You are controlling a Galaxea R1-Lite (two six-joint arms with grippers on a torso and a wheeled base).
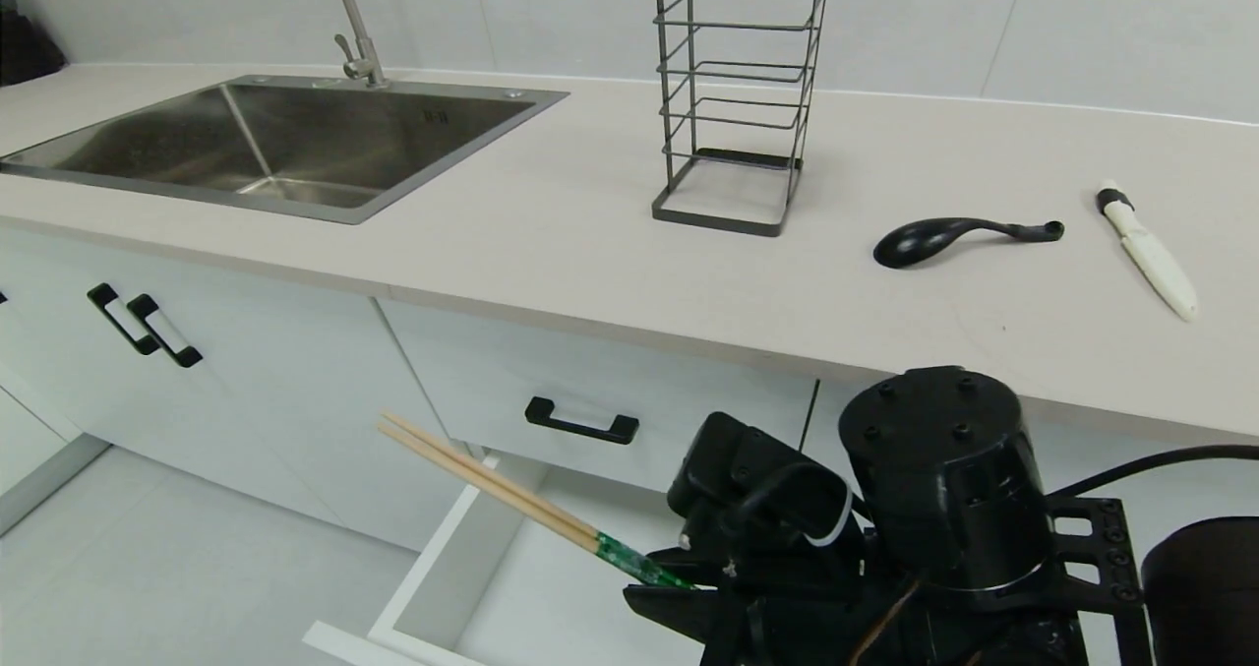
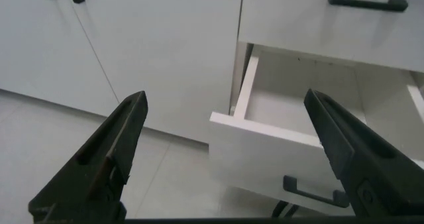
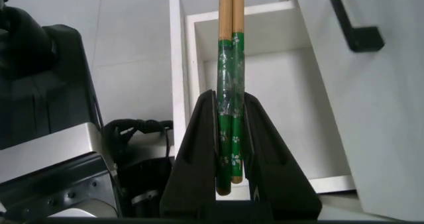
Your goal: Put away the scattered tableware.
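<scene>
A pair of wooden chopsticks (image 1: 492, 484) with green ends is held in my right gripper (image 1: 679, 582), low in front of the cabinets. In the right wrist view the gripper (image 3: 230, 108) is shut on the green ends and the chopsticks (image 3: 231, 25) point out over the open white drawer (image 3: 278, 85). A black spoon (image 1: 959, 235) and a white knife with a black band (image 1: 1146, 253) lie on the counter at the right. My left gripper (image 2: 225, 101) stands open with nothing in it, facing the corner of the open drawer (image 2: 265, 128).
A dark wire rack (image 1: 733, 105) stands mid-counter. A steel sink (image 1: 275, 140) with a tap is at the left. Closed cabinet doors (image 1: 148, 327) and a closed upper drawer with a black handle (image 1: 580, 422) sit under the counter's edge. Grey floor lies lower left.
</scene>
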